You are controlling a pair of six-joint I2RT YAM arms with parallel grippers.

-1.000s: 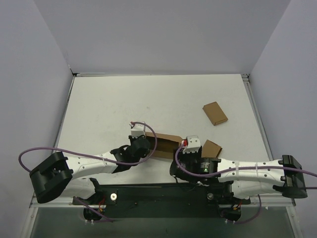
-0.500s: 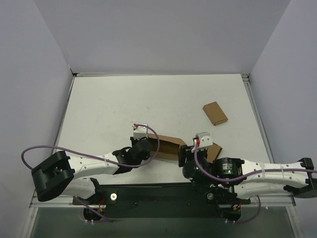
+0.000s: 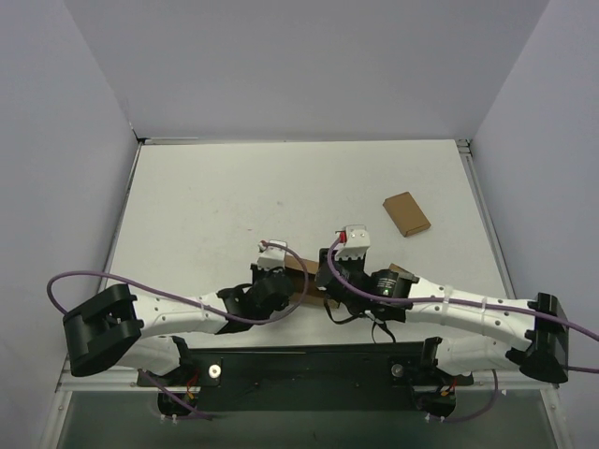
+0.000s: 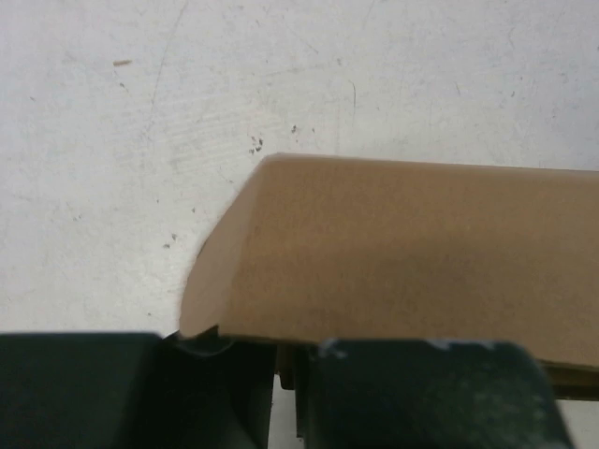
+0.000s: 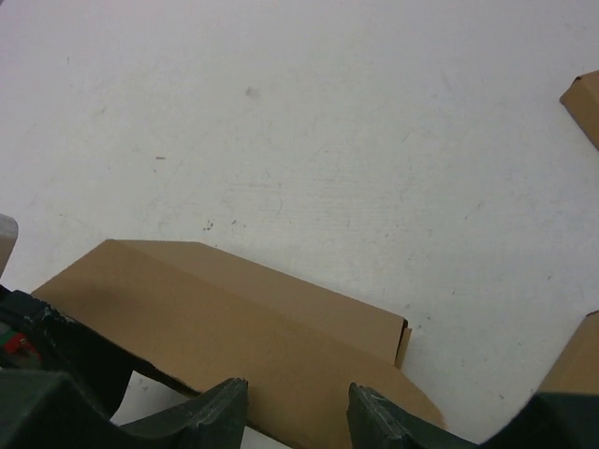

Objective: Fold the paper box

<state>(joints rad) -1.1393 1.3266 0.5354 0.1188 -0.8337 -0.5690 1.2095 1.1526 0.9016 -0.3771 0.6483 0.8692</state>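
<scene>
The paper box [image 3: 304,274] is an open brown cardboard box lying near the table's front edge between the two grippers. My left gripper [image 3: 279,282] is at its left end. In the left wrist view the jaws [image 4: 288,360] are shut on a thin edge of the paper box [image 4: 402,253], whose rounded flap fills the view. My right gripper [image 3: 330,281] is at the box's right end. In the right wrist view it [image 5: 298,412] stands open above the paper box [image 5: 234,318], with the brown face showing between the fingertips [image 5: 225,407].
A small brown box [image 3: 406,213] lies further back on the right of the white table [image 3: 234,196]; its corner [image 5: 585,98] shows in the right wrist view. A second small box [image 3: 404,272] is partly under the right arm. Grey walls enclose the table.
My right gripper has swung left and forward onto the paper box's right end, its jaws narrowing. My left gripper has shifted slightly right with the box's left end.
</scene>
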